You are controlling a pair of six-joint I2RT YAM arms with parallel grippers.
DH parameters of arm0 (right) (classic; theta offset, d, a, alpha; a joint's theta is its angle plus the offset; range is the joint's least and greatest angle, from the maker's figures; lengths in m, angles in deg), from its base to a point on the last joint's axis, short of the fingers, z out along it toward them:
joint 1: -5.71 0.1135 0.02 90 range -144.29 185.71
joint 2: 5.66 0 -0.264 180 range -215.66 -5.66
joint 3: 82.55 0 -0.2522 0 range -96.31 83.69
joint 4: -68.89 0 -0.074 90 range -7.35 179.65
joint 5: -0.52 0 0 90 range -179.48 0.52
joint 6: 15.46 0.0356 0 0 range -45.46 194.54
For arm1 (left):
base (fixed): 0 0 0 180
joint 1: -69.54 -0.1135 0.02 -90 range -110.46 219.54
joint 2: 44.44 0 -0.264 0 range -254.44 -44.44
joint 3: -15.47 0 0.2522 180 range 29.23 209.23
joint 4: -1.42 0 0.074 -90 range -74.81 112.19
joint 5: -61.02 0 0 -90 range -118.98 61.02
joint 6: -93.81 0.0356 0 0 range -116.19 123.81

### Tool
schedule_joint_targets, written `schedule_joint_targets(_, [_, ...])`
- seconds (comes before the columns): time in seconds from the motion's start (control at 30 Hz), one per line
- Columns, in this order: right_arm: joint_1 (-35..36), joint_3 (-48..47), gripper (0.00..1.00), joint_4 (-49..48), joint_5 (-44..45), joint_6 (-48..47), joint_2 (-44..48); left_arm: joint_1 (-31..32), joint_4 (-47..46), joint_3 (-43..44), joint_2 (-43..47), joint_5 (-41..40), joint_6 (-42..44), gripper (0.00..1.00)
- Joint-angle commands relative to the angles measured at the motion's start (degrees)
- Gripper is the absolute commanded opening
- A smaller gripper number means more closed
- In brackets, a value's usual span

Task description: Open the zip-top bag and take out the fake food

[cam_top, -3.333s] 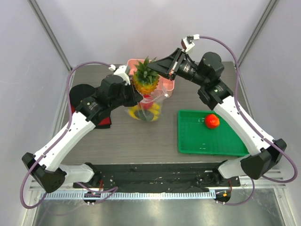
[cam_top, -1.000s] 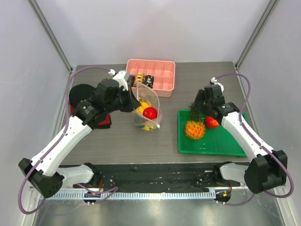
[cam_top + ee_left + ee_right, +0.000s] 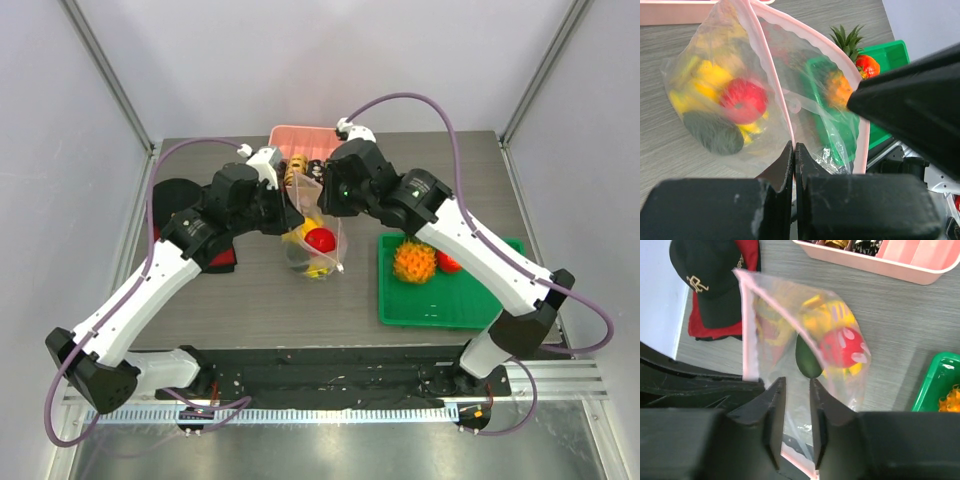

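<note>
The clear zip-top bag [image 3: 335, 250] stands open on the table, and my left gripper [image 3: 287, 210] is shut on its pink zip strip [image 3: 771, 75]. Inside lie fake food pieces: a red fruit [image 3: 840, 347], a dark green avocado [image 3: 807, 357] and a yellow banana [image 3: 710, 82]. My right gripper [image 3: 797, 385] hovers just over the bag's mouth, its jaws a narrow gap apart with nothing held. An orange pineapple [image 3: 413, 262] and a second red fruit [image 3: 449, 262] lie in the green tray [image 3: 440, 305].
A pink compartment tray [image 3: 300, 135] with small patterned rolls sits behind the bag, partly under my right arm. A black cap [image 3: 710, 280] on a red cloth lies at the left. The green tray takes up the right side.
My right arm has let go of the pineapple in the green tray and swung left to above the bag's mouth, its jaws narrowing. The left gripper still holds the bag edge.
</note>
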State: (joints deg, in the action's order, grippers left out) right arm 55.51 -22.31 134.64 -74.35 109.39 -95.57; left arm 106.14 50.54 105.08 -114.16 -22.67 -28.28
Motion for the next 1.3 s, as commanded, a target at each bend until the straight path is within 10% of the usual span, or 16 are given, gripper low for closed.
schedule_joint_targets(0.0, [3.89, -3.34, 0.27, 1.01, 4.98, 0.48, 0.52, -0.30, -2.83, 2.89, -0.34, 0.99, 0.28, 0.00])
schedule_joint_targets(1.27, [-0.67, 5.71, 0.34, -7.25, -2.39, 8.39, -13.71, -0.21, -3.36, -2.56, 1.33, 0.64, -3.59, 0.00])
